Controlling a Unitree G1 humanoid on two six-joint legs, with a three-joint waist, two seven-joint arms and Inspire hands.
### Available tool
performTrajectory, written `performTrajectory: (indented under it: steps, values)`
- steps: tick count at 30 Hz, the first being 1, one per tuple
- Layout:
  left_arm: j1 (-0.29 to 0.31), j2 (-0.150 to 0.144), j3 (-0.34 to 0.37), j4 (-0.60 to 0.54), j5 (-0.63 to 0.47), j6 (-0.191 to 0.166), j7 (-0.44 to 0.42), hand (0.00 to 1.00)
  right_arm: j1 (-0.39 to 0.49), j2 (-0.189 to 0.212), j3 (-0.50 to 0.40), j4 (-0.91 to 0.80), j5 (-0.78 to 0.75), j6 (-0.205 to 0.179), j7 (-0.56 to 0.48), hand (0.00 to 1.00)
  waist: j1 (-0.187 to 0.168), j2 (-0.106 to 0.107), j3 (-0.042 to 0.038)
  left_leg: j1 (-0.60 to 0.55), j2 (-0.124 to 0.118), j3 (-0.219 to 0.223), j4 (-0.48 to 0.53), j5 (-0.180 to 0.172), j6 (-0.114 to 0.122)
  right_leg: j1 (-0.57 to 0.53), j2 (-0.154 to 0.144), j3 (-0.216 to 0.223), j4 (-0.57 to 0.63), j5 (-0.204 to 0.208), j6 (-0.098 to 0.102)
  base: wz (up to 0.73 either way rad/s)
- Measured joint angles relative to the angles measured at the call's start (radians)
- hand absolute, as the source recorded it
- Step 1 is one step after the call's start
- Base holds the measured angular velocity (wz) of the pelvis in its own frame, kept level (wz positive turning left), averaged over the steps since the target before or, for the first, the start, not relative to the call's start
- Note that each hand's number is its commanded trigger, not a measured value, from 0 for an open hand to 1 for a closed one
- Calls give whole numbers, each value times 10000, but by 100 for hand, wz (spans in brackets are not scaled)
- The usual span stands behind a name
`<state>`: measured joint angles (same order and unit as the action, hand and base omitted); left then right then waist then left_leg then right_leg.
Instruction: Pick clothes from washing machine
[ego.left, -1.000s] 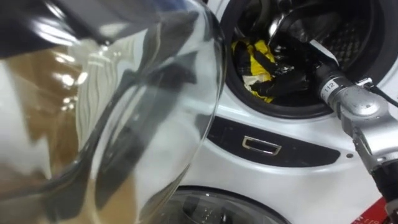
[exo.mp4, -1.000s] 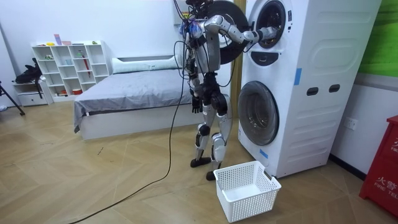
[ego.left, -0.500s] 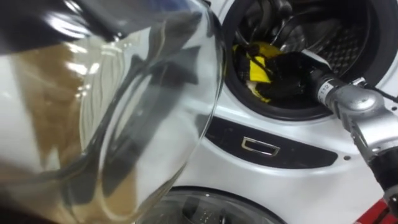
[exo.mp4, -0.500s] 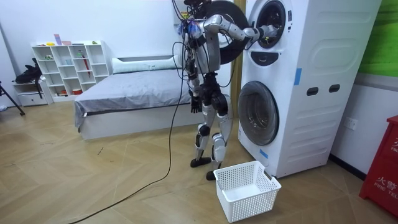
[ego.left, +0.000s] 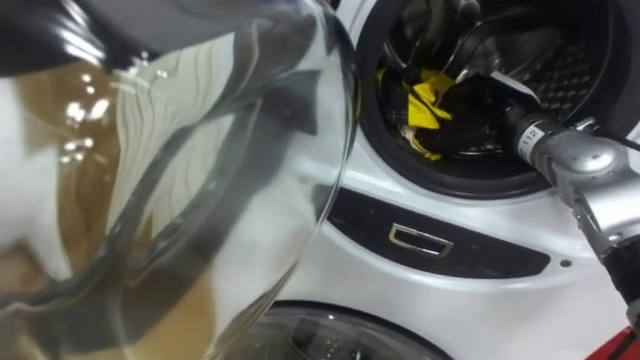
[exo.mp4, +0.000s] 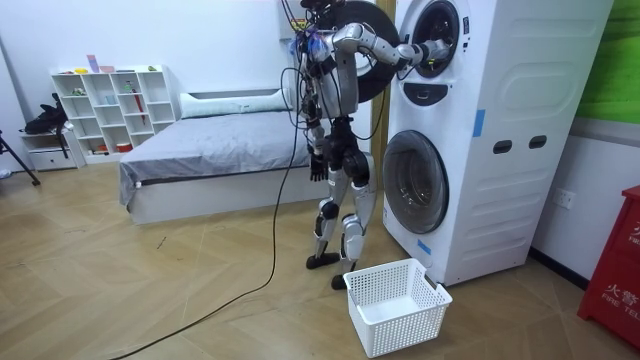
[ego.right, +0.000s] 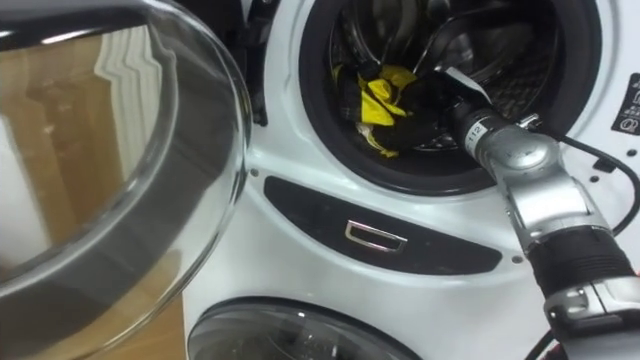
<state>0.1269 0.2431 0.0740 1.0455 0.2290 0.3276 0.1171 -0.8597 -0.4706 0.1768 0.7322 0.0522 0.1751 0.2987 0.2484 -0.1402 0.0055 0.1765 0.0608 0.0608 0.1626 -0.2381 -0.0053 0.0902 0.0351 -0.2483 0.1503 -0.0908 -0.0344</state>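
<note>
Left eye view: the upper washing machine (ego.left: 470, 290) has its glass door (ego.left: 200, 170) swung open at left. Yellow-and-black clothes (ego.left: 428, 92) sit bunched at the front-left rim of the drum (ego.left: 570, 60). The right hand (ego.left: 482, 105) is inside the drum, hard against the bundle's right side. Its fingers are lost in dark fabric, so I can't tell if it's gripping.

Right eye view: same layout, with the hand touching the clothes and the wrist crossing the drum's lower-right rim.

Room view: the robot stands facing the stacked machines, right arm raised into the upper drum. The left hand (exo.mp4: 318, 165) hangs by the hip, fingers unreadable. A white basket (exo.mp4: 400, 330) sits on the floor (exo.mp4: 150, 300) near its feet, at the lower machine's front.
</note>
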Motion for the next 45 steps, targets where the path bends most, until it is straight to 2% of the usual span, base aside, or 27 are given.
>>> performTrajectory:
  steps: [5,10,13,14,17,19,21,22,24,26,28,30,32,37,40,43,45]
  values:
    - [-5,4,-29,80,-198,-82,17,0,-8,-8,83,-28,238,25,60,100,27,-23,11,27,1,31,5,-6,-7,25,-1,18,1,-6,-15,-1]
    - [69,2,-27,88,-277,-214,79,0,59,-67,269,-899,566,351,-5,100,-42,-34,10,-74,0,182,-3,-15,-22,-136,23,226,13,-33,-102,-9]
    - [199,-3,26,111,-278,-560,113,0,637,-89,252,-2932,569,575,-211,100,-228,-32,-3,-284,7,308,5,-11,-27,-412,43,277,22,-21,-147,-12]
    - [274,-18,16,139,-297,-591,117,0,991,-83,229,-3902,589,613,-395,100,-359,34,23,-297,8,317,14,-11,-25,-436,49,305,3,-21,-148,0]
    - [455,-160,28,125,-412,-807,364,0,2084,-62,-116,-6643,371,663,-830,100,-570,205,-6,-378,10,449,8,-15,-14,-569,14,389,4,-21,-147,-7]
    - [596,-278,20,116,-412,-990,508,0,2692,6,-171,-8032,173,657,-1107,100,-712,362,-57,-424,-3,529,16,-14,-14,-657,0,494,-1,-21,-147,-12]
    - [682,-384,20,123,-409,-1184,693,0,3589,65,-191,-9516,-64,644,-1453,100,-909,573,-146,-343,-2,526,11,-13,-14,-623,6,551,-1,-21,-147,-7]
    - [745,-396,32,129,-408,-1227,733,0,3726,64,-191,-9741,-61,637,-1502,100,-957,623,-132,-296,4,525,4,-13,-14,-572,8,565,-3,-21,-147,-6]
    - [827,-414,31,133,-545,-1478,1007,0,3946,82,-232,-10246,155,623,-1707,100,-1300,748,-118,-134,30,606,-16,-12,-15,-448,18,637,-2,-23,-144,-5]
    - [828,-423,34,140,-826,-1691,1153,0,4034,124,-444,-10703,386,613,-1769,100,-1417,794,-86,-119,52,742,-43,-12,-15,-462,36,787,-4,-25,-140,-21]
    - [851,-436,28,174,-859,-1886,1214,0,4191,160,-635,-11115,434,364,-1837,100,-1502,802,-79,-99,99,745,-63,-13,-15,-479,49,836,-4,-27,-138,-20]
    - [847,-454,18,360,-880,-2091,1371,0,4402,161,-806,-11509,447,114,-1796,100,-1754,774,-93,-86,110,787,-110,-14,-15,-511,77,899,4,-27,-138,-5]
    - [922,-479,16,366,-1049,-2126,1419,0,4671,169,-934,-11621,622,-40,-1718,100,-1838,740,-114,-85,116,887,-112,-15,-16,-543,97,1019,9,-26,-139,-10]
    - [1276,-583,11,405,-1088,-2104,1416,0,5398,232,-1231,-11790,865,0,-1298,100,-1986,722,-114,-107,149,976,-118,-88,-44,-572,140,1100,41,8,-204,-4]
    - [1599,-589,29,438,-1098,-2087,1392,0,5667,234,-1531,-12078,1441,5,-934,100,-2125,658,-163,-115,129,987,-77,-89,-61,-551,158,1111,34,8,-235,0]
    - [1805,-627,112,437,-1094,-2091,1357,0,6060,237,-2101,-12631,2110,-26,-772,100,-2225,636,-175,-168,140,975,-26,-105,-81,-570,179,1090,17,4,-253,2]
    - [1791,-626,145,442,-1087,-2187,1353,0,6524,238,-2524,-13000,2399,-179,-776,100,-2317,648,-169,-162,145,935,-10,-105,-81,-576,192,1078,18,-3,-264,6]
